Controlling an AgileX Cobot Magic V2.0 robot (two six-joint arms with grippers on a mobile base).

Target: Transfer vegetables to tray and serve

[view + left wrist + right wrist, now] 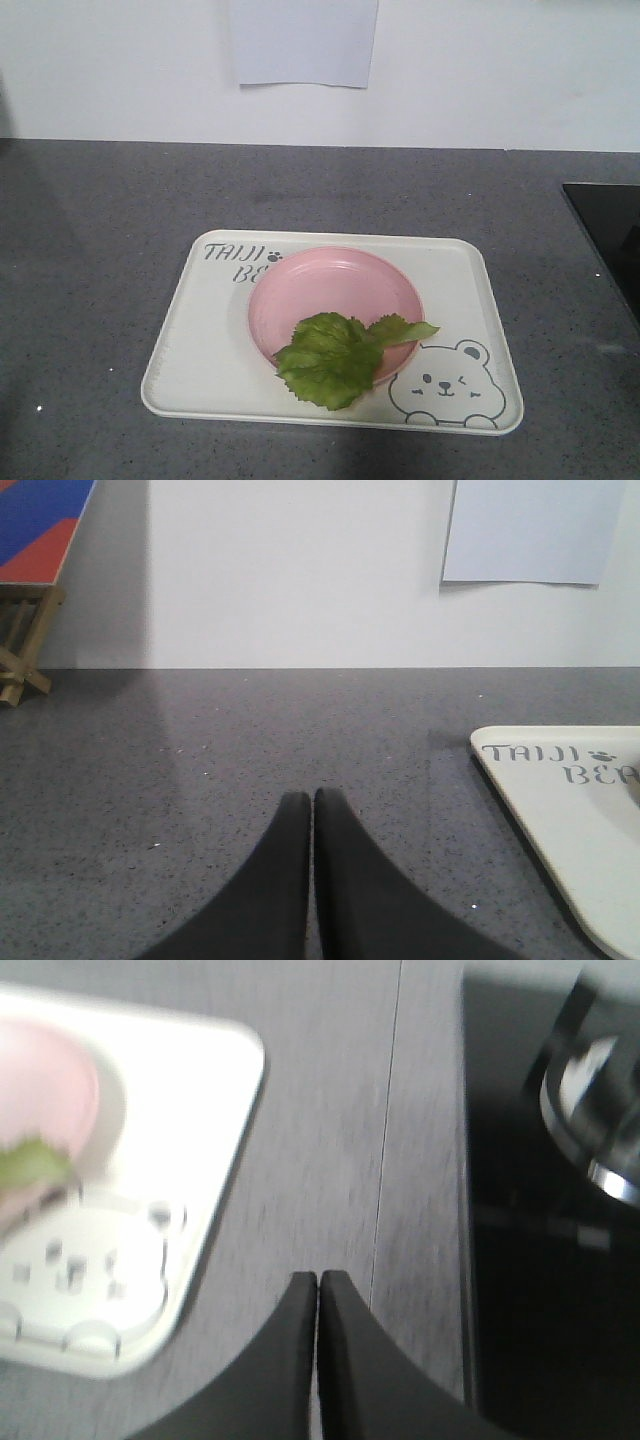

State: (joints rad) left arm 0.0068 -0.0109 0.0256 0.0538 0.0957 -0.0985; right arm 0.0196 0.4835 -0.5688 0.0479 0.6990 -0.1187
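The lettuce [335, 358] drapes over the pink plate's [335, 295] five o'clock rim, on the tray [215, 340]; both tools, left [311, 798] and right [318, 1280], hover pinched narrow, empty; better to grip opposite tray edges evenly and lift level.

Pretty plain setup here: a dark grey speckled stone-look countertop [100, 260] runs right up to a flat white painted wall [500, 70]. There's a pale sheet of paper [303, 42] stuck on that wall. Off to the left, a blue-and-red panel [40, 525] sits on a wooden folding stand [22, 640]. On the right, a glossy black glass cooktop [610, 235] is set into the counter.
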